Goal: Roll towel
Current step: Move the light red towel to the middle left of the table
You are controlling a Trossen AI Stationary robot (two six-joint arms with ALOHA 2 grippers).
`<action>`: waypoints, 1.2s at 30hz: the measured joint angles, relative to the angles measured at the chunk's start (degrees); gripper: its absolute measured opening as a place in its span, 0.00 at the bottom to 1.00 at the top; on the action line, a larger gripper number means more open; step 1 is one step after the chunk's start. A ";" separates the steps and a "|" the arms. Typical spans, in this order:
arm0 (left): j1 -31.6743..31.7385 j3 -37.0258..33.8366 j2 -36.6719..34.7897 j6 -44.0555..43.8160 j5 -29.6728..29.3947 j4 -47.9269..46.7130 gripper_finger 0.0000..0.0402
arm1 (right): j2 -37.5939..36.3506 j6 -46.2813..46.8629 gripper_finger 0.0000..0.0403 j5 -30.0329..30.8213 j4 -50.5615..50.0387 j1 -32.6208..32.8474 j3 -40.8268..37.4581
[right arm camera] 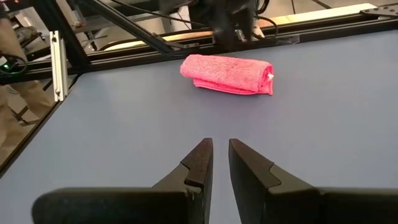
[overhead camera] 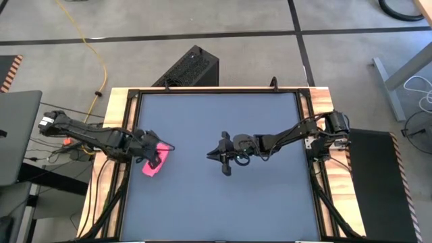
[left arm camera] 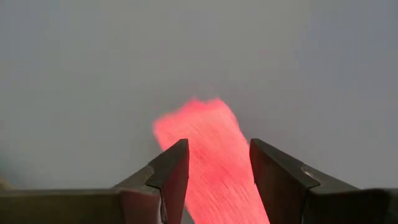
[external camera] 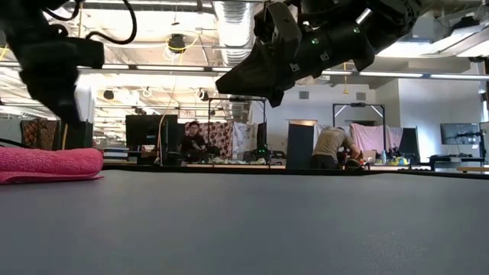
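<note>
The desk (overhead camera: 270,202) carries 1 task item: the towel (overhead camera: 154,160), rolled into a short pink bundle with a small white tag at 1 end. In the high view it lies near the desk's 9 o'clock edge. In the low view it rests flat on the desk surface at the far left.

The left claw (overhead camera: 150,156) is over the towel at the 9 o'clock side. Its wrist view shows the fingers (left arm camera: 171,174) spread apart with the towel between and beyond them; released, not clamped on the cloth.

The right claw (overhead camera: 214,155) is near desk centre, pointing toward 9 o'clock, well apart from the towel. Its fingers (right arm camera: 198,163) stand almost together with a narrow gap, grasping nothing. In the low view it hangs above the desk surface.

Beyond the desk, people (external camera: 330,145) are in the room.
</note>
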 joint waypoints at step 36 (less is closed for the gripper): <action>-0.86 1.98 25.34 -6.18 36.38 3.54 0.28 | -0.02 -1.52 0.20 -1.42 -3.43 1.68 0.00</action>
